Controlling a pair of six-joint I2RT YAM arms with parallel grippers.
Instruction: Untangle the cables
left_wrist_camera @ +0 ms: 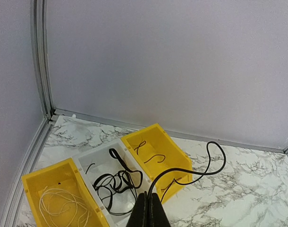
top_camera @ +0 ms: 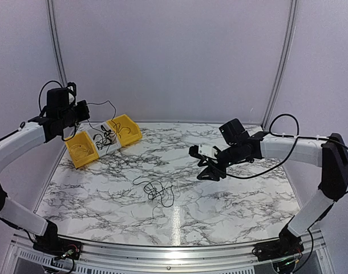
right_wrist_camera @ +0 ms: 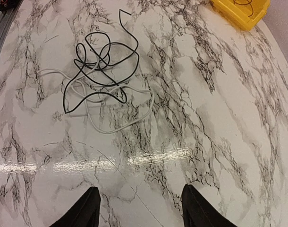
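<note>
One black cable (left_wrist_camera: 223,158) held up at left; tangle (top_camera: 158,192) mid-surface (top_camera: 237,200).
My left jaws are closed on that cable above the grey bin (left_wrist_camera: 100,152). The tangle lies loose at centre. My right jaws hang open to its right, apart from it.

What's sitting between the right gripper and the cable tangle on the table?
Nothing. In the right wrist view, only bare marble table separates the open right gripper from the cable tangle.
</note>
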